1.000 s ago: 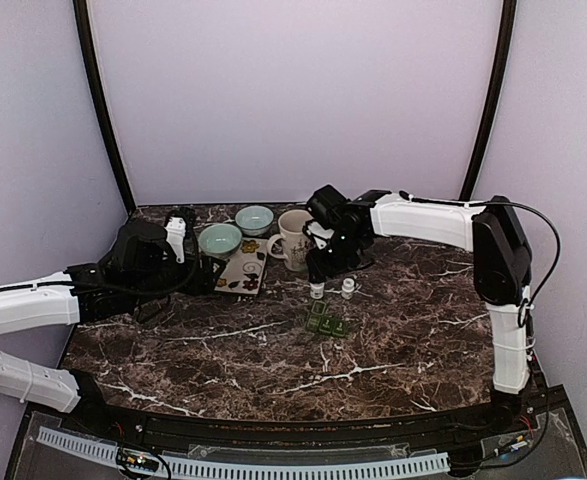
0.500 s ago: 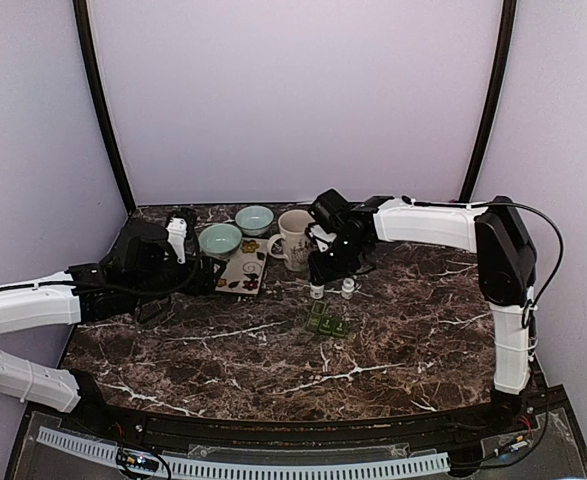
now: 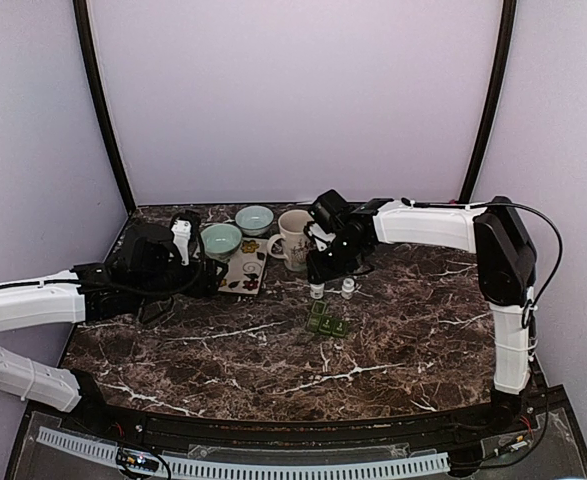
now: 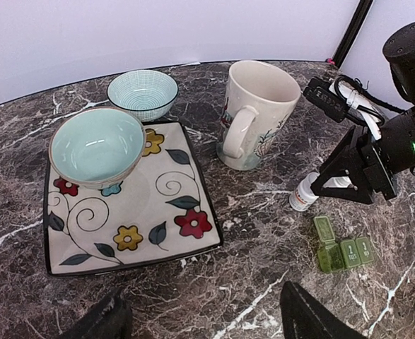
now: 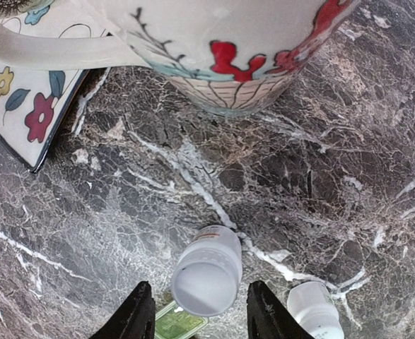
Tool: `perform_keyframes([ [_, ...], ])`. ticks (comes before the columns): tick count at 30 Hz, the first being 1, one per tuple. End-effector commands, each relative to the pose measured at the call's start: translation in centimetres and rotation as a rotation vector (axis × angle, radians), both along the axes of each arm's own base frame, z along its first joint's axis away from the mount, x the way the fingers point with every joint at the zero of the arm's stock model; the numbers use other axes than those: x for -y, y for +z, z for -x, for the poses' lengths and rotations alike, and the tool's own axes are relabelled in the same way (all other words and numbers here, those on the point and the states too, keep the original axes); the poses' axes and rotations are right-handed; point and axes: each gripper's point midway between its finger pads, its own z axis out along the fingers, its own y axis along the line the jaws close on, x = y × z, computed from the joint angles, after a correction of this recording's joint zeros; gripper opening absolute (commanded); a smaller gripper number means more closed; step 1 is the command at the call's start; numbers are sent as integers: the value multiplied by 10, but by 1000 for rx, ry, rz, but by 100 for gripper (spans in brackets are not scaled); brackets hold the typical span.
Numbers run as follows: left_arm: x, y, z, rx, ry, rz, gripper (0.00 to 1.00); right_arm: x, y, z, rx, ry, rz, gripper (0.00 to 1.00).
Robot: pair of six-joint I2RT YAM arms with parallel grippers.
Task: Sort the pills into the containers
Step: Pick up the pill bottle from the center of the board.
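A white pill bottle [image 5: 207,270] stands on the marble between my right gripper's [image 5: 199,314] open fingers, with a gap on each side. In the top view the right gripper [image 3: 319,272] hangs just over this bottle [image 3: 317,291]. A second white bottle [image 3: 348,288] stands just to its right, and also shows in the right wrist view [image 5: 317,311]. A green pill organizer [image 3: 326,322] lies in front of them, one lid open [image 4: 326,233]. My left gripper [image 3: 213,275] is open and empty, raised near the floral plate [image 4: 129,212].
A cream floral mug [image 3: 293,238] stands just behind the bottles. A pale green bowl [image 4: 97,147] sits on the plate's back left corner. A smaller blue bowl [image 4: 142,94] stands behind the plate. The table's back edge meets the wall.
My right gripper has shifted slightly and settled lower over the left bottle. My left arm has barely moved.
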Motion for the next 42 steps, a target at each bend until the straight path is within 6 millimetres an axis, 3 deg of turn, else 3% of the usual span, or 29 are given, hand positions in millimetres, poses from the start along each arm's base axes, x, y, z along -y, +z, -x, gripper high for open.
perform_keyframes([
  [1,0,11,-5,21,5,-1,75,-6,-3,-7,6,0,-21,44],
  [28,3,8,-10,23,8,-21,75,-10,-12,-17,16,-2,-2,37],
  [32,3,7,-10,21,7,-22,75,-10,-11,-17,20,-3,-2,29],
  [35,3,7,-10,21,7,-20,75,-10,-12,-16,13,3,0,17],
  [42,3,6,-9,15,6,-15,75,-9,-11,-8,1,20,-8,8],
])
